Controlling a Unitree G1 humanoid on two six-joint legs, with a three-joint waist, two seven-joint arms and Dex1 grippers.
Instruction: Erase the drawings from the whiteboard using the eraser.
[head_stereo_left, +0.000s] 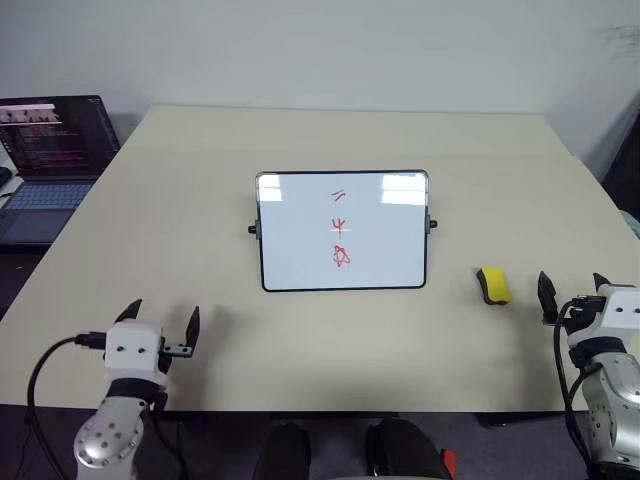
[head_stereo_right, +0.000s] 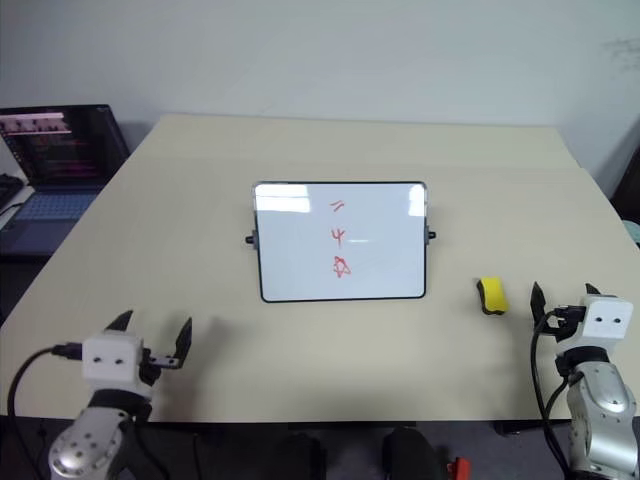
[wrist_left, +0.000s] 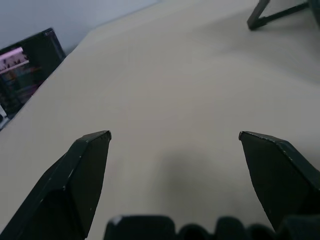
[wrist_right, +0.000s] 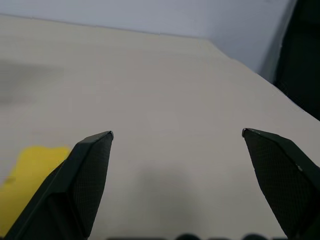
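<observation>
Right hand (head_stereo_left: 572, 287) spread, empty, just beside small yellow block eraser (head_stereo_left: 492, 285), presumably staged to grab; left hand (head_stereo_left: 163, 316) spread, idle.

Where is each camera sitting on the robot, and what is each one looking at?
Left eye, right eye: on the head, looking down at the table, whiteboard, red drawings, eraser, laptop; both arms show.
Left wrist: along the open left gripper, toward the laptop.
Right wrist: along the open right gripper, beside the eraser.
Shared: eraser in the eye and right wrist views.
</observation>
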